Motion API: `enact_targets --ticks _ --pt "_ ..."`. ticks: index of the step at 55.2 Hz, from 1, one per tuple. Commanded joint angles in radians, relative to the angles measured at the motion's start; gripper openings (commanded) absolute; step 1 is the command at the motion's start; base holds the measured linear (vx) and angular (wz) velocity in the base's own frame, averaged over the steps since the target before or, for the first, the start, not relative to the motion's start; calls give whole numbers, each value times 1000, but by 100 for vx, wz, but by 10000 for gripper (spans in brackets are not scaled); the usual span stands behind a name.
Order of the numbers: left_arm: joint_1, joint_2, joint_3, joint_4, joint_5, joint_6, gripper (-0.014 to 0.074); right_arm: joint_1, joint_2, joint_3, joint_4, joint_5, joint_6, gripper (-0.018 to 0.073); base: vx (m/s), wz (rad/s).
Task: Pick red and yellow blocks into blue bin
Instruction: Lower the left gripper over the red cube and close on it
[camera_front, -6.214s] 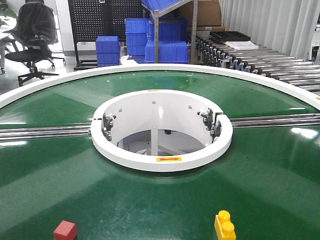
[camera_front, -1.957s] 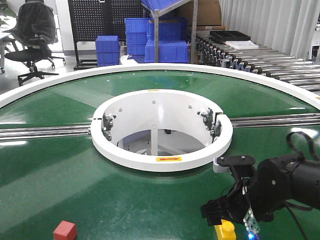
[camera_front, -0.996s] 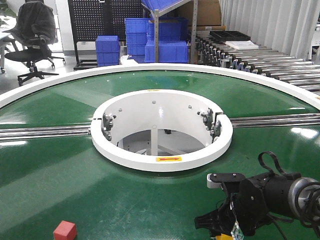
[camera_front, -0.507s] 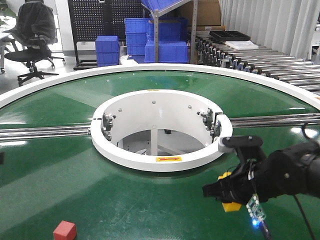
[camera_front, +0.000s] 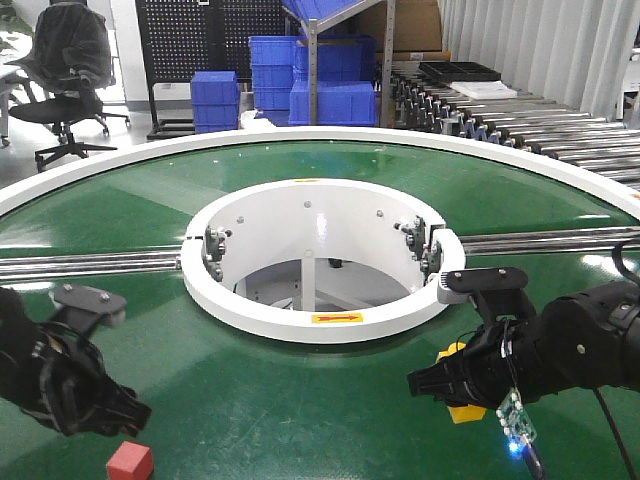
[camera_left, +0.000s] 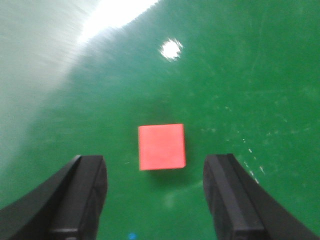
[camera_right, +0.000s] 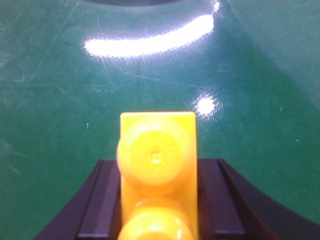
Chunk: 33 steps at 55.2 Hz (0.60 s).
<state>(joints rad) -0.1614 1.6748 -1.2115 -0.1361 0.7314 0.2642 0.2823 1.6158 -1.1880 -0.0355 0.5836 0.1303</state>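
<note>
The red cube (camera_front: 130, 462) rests on the green belt at the front left. My left gripper (camera_front: 118, 418) hovers just above and behind it. In the left wrist view the cube (camera_left: 161, 146) lies ahead of the open gripper (camera_left: 156, 175), centred between the two black fingers (camera_left: 85, 185) and touching neither. My right gripper (camera_front: 452, 385) is shut on the yellow studded brick (camera_front: 463, 411), held clear of the belt at the front right. The right wrist view has the brick (camera_right: 157, 160) clamped between the fingers (camera_right: 210, 195), studs facing the camera. The blue bin is out of view.
A white ring (camera_front: 320, 325) surrounds the round opening in the middle of the green belt (camera_front: 280, 400). Metal rails (camera_front: 90, 265) cross the belt left and right. Stacked blue crates (camera_front: 330, 95), a roller conveyor (camera_front: 520, 130) and an office chair (camera_front: 65, 70) stand beyond.
My right gripper closed on the yellow brick and lifted it off the belt, up and slightly right. My left arm entered from the lower left, above the red cube, which has not moved.
</note>
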Motion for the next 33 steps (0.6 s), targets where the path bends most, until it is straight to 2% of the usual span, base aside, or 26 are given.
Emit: enact_targets --ticks 1,20,33 --pt "-8 -5 -35 -19 -64 -4 534 -2 -39 -30 -14 -42 -12 -10 0 0" --pt "-8 94 -35 -35 -148 -6 534 -2 -39 -30 -14 -37 -12 -10 0 0" --pt "-8 150 -35 -39 -151 -6 534 -2 -39 -30 -14 -35 -12 -10 0 0"
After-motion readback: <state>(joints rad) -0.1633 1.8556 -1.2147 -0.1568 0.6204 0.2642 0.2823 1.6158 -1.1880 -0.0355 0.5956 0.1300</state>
